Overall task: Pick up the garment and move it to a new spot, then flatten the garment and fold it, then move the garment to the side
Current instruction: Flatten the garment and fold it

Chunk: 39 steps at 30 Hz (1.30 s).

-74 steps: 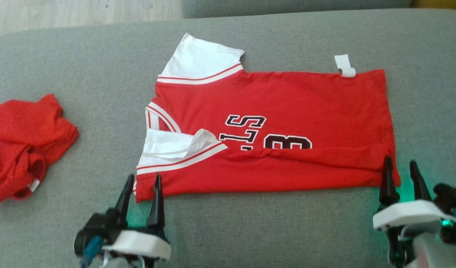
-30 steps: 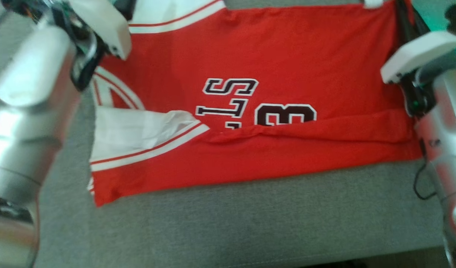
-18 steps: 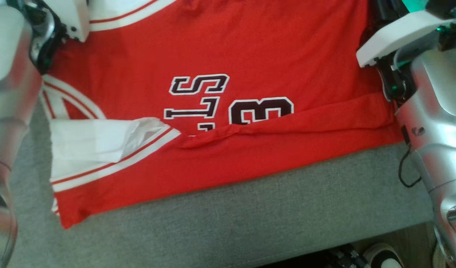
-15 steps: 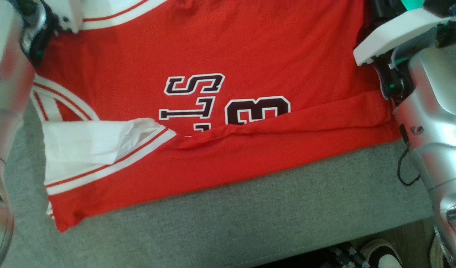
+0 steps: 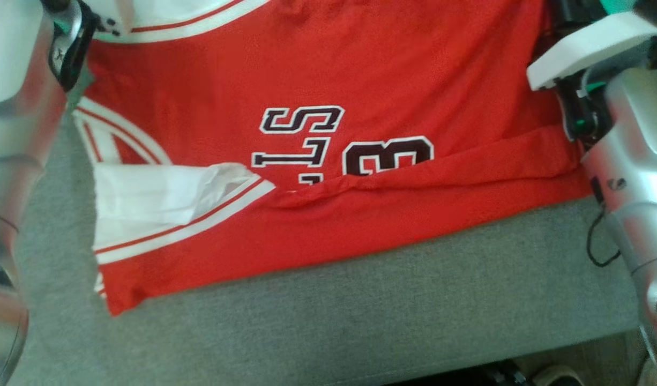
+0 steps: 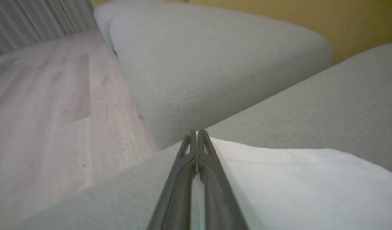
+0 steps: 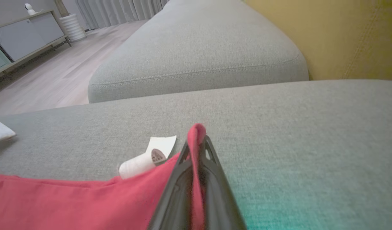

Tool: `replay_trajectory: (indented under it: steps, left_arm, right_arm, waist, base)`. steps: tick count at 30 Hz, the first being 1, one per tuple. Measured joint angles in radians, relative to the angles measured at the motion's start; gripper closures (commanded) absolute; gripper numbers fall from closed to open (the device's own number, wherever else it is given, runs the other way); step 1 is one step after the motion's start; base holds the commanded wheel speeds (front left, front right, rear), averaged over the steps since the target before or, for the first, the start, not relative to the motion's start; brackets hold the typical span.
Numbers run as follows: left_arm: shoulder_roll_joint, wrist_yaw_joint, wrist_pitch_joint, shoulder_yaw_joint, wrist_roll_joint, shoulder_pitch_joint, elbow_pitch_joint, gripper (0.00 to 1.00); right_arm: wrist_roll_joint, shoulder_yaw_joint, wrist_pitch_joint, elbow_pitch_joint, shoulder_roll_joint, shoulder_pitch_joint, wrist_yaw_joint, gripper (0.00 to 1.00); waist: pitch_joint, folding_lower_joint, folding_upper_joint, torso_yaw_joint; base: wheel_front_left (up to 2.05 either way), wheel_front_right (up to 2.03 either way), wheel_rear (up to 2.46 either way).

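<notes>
Upholstery of a grey sofa seat is spread across the head view, and a second grey cushion is seen beyond it at the top of the right wrist view, with wooden floor at the left of the left wrist view. The red garment is laid flat on the seat, across the upper half of the head view; its lower edge is folded up over itself, so the dark lettering at the centre is partly covered. A white sleeve with red piping is folded in at the left of the frame. A small white label is seen at the cloth's edge, left of centre in the right wrist view. The right gripper is clamped on a fold of the red cloth, which is pinched up past the fingertips. The left gripper is pressed fully closed at the edge of white sleeve cloth; whether cloth is caught between its fingers cannot be told.
</notes>
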Motion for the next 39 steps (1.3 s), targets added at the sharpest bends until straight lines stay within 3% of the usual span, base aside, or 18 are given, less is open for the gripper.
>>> replay_trajectory:
  steps: [5, 9, 13, 18, 21, 24, 28, 34, 35, 36, 37, 39]
  left_arm:
    - [-0.012, 0.035, -0.143, 0.006, 0.023, -0.021, -0.012, 1.00]
    - [-0.037, 0.036, -0.182, 0.024, 0.023, -0.017, -0.052, 1.00]
    - [-0.040, 0.045, -0.196, 0.053, 0.023, 0.040, -0.150, 1.00]
    - [-0.040, 0.066, -0.199, 0.110, 0.038, 0.246, -0.348, 1.00]
    - [-0.041, 0.074, -0.199, 0.152, 0.044, 0.423, -0.437, 1.00]
    - [-0.054, 0.080, -0.199, 0.176, 0.050, 0.602, -0.497, 1.00]
    - [-0.101, 0.072, -0.198, 0.237, 0.048, 0.837, -0.530, 1.00]
    - [-0.163, 0.042, -0.198, 0.301, 0.095, 0.959, -0.504, 1.00]
    - [-0.173, 0.042, -0.198, 0.320, 0.104, 0.968, -0.499, 0.84]
    - [-0.181, 0.042, -0.198, 0.338, 0.120, 0.976, -0.497, 0.18]
    - [-0.189, 0.043, -0.198, 0.362, 0.140, 0.984, -0.497, 0.00]
    - [-0.206, 0.053, -0.198, 0.419, 0.174, 1.004, -0.508, 0.00]
  right_arm:
    - [-0.038, -0.056, -0.033, 0.033, -0.024, -0.003, 0.000, 1.00]
    - [-0.086, -0.106, -0.039, 0.045, -0.051, 0.004, 0.000, 1.00]
    - [-0.128, -0.142, -0.042, -0.018, -0.071, 0.058, 0.000, 1.00]
    - [-0.161, -0.183, -0.042, -0.085, -0.081, 0.202, 0.000, 0.91]
    - [-0.172, -0.196, -0.042, -0.118, -0.080, 0.291, 0.000, 0.99]
    - [-0.176, -0.223, -0.042, -0.124, -0.073, 0.371, 0.000, 1.00]
    - [-0.177, -0.269, -0.042, -0.112, -0.043, 0.480, 0.000, 1.00]
    - [-0.202, -0.352, -0.042, -0.109, -0.004, 0.529, 0.000, 1.00]
    - [-0.202, -0.372, -0.042, -0.110, 0.004, 0.536, 0.000, 0.79]
    - [-0.202, -0.390, -0.042, -0.109, 0.015, 0.543, 0.000, 0.00]
    - [-0.202, -0.409, -0.042, -0.111, 0.029, 0.553, 0.000, 0.00]
    - [-0.209, -0.440, -0.042, -0.129, 0.055, 0.579, 0.000, 0.00]
  waist:
    - [-0.041, -0.0001, 0.0000, 0.042]
    - [-0.082, 0.0000, 0.0000, 0.082]
    - [-0.129, -0.0001, 0.0000, 0.121]
    - [-0.194, -0.0002, 0.0001, 0.165]
    - [-0.235, -0.0002, 0.0001, 0.186]
    - [-0.277, -0.0004, 0.0001, 0.204]
    - [-0.336, -0.0004, 0.0001, 0.225]
    - [-0.375, -0.0002, 0.0001, 0.240]
    - [-0.381, -0.0002, 0.0001, 0.241]
    - [-0.387, -0.0002, 0.0001, 0.241]
    - [-0.395, -0.0002, 0.0001, 0.241]
    - [-0.411, -0.0002, 0.0001, 0.240]
  base:
    - [0.00, 0.00, 0.00]
    - [0.00, 0.00, 0.00]
    - [0.00, 0.00, 0.00]
    - [0.00, 0.00, 0.00]
    - [0.00, 0.00, 0.00]
    - [0.00, 0.00, 0.00]
    - [0.00, 0.00, 0.00]
    - [0.00, 0.00, 0.00]
    - [0.00, 0.00, 0.00]
    - [0.00, 0.00, 0.00]
    - [0.00, 0.00, 0.00]
    - [0.00, 0.00, 0.00]
